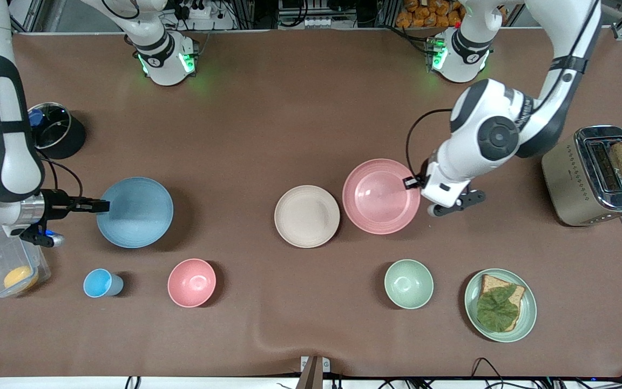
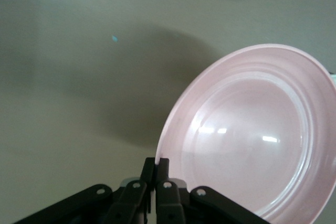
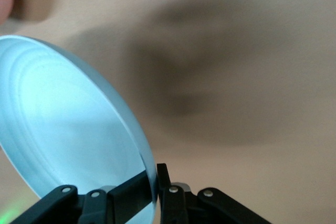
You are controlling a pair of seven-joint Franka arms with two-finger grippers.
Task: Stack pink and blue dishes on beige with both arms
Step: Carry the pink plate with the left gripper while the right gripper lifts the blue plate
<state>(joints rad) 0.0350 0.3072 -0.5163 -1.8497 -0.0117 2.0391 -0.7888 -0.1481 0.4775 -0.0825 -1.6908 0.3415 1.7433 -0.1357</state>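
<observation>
The beige plate [image 1: 306, 216] lies flat mid-table. Beside it, toward the left arm's end, the pink plate [image 1: 380, 195] [image 2: 257, 129] is tilted, its rim pinched by my left gripper [image 1: 411, 182] [image 2: 156, 164], which is shut on it. Toward the right arm's end of the table, the blue plate [image 1: 135, 212] [image 3: 63, 129] is held by its rim in my right gripper [image 1: 101, 206] [image 3: 155, 174], also shut on it. Both plates seem raised off the brown table, casting shadows beneath.
Nearer the camera stand a small blue cup [image 1: 99, 283], a deep pink bowl [image 1: 191, 282], a green bowl [image 1: 408, 283] and a green plate with bread and a leaf [image 1: 500, 305]. A toaster [image 1: 594, 175], a plastic box [image 1: 6, 265] and a black pot [image 1: 54, 129] sit at the ends.
</observation>
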